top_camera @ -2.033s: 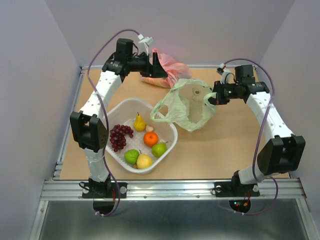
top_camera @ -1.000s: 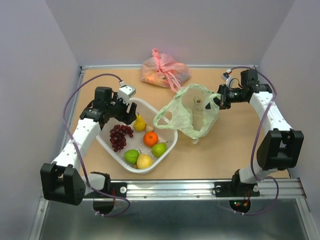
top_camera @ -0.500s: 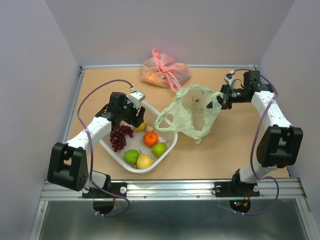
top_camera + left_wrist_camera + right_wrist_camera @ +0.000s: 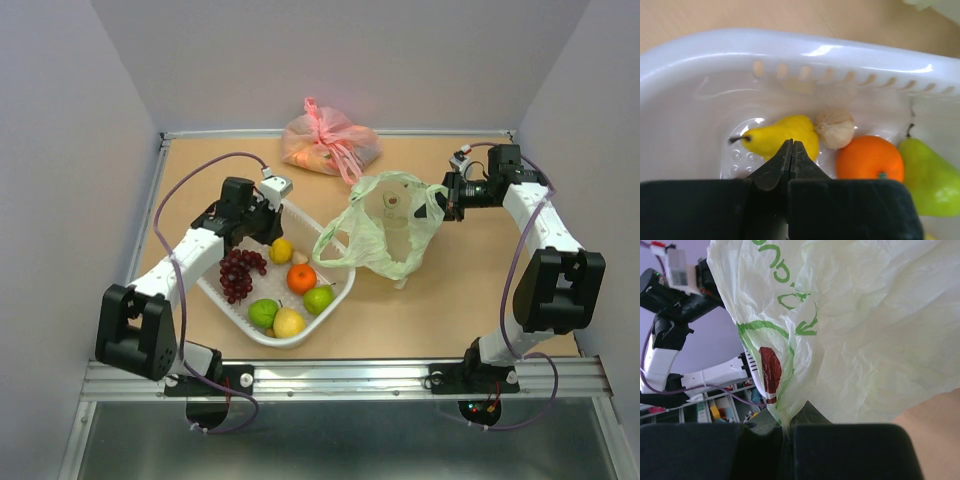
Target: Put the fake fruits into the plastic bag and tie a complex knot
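The fake fruits lie in a white basket (image 4: 345,278): dark grapes (image 4: 238,272), a yellow pear (image 4: 282,250), an orange (image 4: 301,277), two green ones (image 4: 263,313) and a yellow lemon-like one (image 4: 289,322). My left gripper (image 4: 273,235) hangs over the basket's far corner. In the left wrist view its tips (image 4: 792,145) meet right at the pear (image 4: 780,137), which lies on its side, with nothing between them. My right gripper (image 4: 447,200) is shut on the rim of the pale green plastic bag (image 4: 385,235), holding it up and open. The film (image 4: 865,340) runs into the shut jaws. No knot shows.
A pink tied bag (image 4: 330,143) sits at the table's back edge. A garlic-like bulb (image 4: 836,129), the orange (image 4: 869,157) and a green pear (image 4: 930,180) lie close to my left fingers. The basket wall (image 4: 790,45) rises just beyond them.
My left gripper has gone from open to shut at the pear, which now lies on its side. The right gripper and bag have barely moved.
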Robot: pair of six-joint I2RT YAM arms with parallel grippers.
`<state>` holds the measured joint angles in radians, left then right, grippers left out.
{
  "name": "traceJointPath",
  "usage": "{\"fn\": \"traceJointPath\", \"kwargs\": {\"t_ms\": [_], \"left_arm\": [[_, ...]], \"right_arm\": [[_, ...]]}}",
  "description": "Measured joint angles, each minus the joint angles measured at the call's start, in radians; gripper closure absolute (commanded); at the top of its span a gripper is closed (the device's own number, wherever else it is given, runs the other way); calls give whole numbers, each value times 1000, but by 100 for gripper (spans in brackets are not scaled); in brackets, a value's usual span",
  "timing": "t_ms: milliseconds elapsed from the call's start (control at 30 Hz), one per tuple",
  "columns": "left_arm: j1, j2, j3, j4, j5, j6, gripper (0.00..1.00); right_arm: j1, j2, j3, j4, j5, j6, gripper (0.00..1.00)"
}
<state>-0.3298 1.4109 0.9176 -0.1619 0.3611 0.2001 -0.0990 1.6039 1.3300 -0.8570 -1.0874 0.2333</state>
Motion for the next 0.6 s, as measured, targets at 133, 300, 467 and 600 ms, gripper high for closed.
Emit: {"fn": "traceJointPath", "kwargs": {"t_ms": [133, 300, 467, 600], "left_arm": [[0, -145, 74, -86, 87, -10, 100], [-2, -214, 262, -125, 117, -5, 61], [-2, -153, 256, -183, 37, -52, 31], [-2, -145, 122, -227, -2, -67, 26]], "right_arm": [[-2, 0, 0, 0, -5, 11, 100], [-5, 0, -3, 0, -13, 18, 100], [-5, 2, -3, 0, -18, 18, 100], [-5, 5, -3, -1, -20, 18, 100]]}}
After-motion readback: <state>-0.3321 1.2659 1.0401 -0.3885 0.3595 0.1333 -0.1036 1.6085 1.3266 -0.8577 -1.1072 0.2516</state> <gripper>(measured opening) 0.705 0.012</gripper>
